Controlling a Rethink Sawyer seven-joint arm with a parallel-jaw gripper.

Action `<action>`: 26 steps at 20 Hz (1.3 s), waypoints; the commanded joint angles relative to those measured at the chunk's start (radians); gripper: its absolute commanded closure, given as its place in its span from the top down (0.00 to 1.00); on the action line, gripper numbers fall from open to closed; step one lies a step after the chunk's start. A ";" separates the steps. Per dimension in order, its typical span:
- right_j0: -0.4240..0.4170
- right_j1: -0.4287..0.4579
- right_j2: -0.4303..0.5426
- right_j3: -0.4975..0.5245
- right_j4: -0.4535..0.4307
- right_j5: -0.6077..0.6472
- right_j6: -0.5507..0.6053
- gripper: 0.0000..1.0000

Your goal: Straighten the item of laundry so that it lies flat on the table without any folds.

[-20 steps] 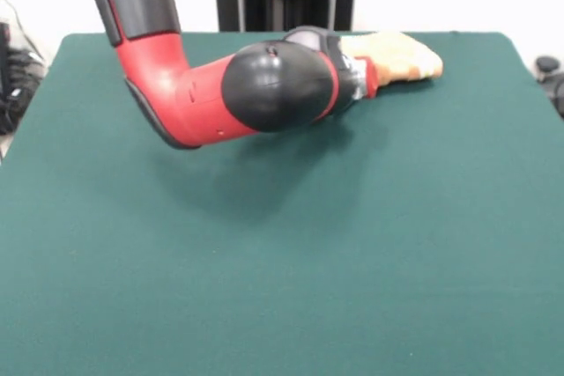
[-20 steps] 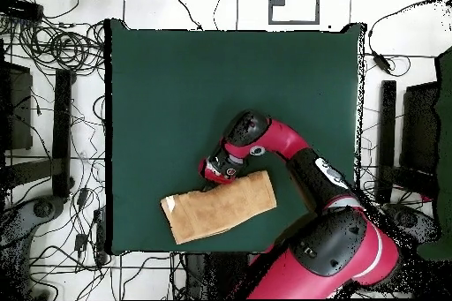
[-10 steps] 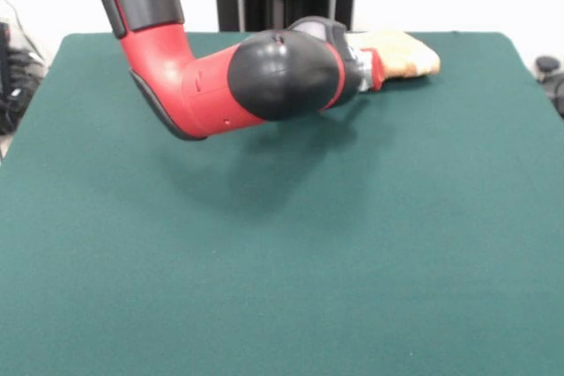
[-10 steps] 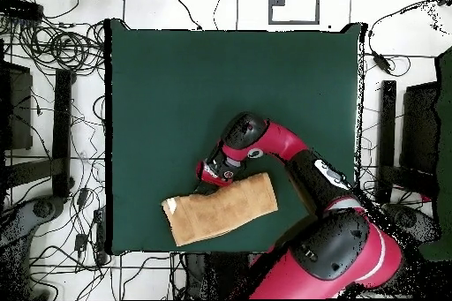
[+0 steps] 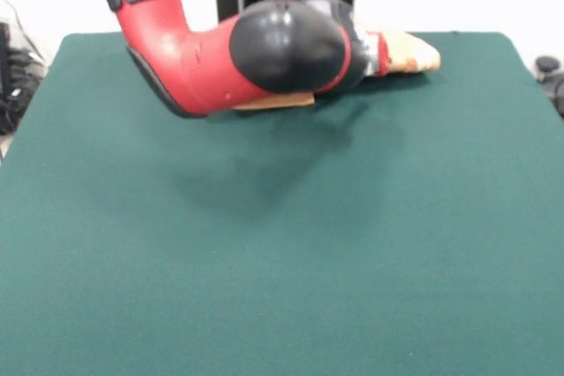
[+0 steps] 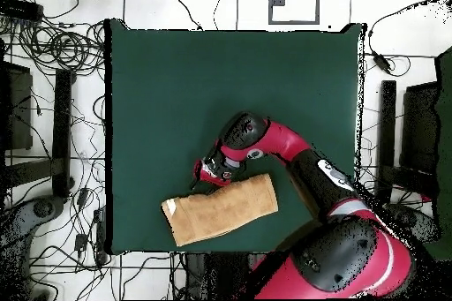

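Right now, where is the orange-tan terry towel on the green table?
In the overhead view the orange-tan terry towel lies near the bottom edge of the dark green felt table, left of centre, with the red arm's hand at its upper edge.

The arm (image 5: 220,63) comes down from above, bends at a red elbow, then runs sideways to a big black joint (image 5: 286,46), low and nearly level. In overhead view the red forearm (image 6: 282,143) goes from the shoulder (image 6: 340,262) to the black joint (image 6: 243,130), and the wrist turns back from there to the gripper (image 6: 210,172). Gripper points down, a bit past the wrist end. Fingers hidden under the wrist in both views, so can't say if apart or closed.
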 commanded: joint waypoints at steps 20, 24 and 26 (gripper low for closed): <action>0.002 -0.204 -0.125 0.161 -0.043 -0.146 -0.001 1.00; -0.001 -0.156 -0.127 0.152 -0.058 -0.192 -0.025 1.00; 0.011 -0.123 -0.120 0.144 -0.060 -0.218 -0.027 1.00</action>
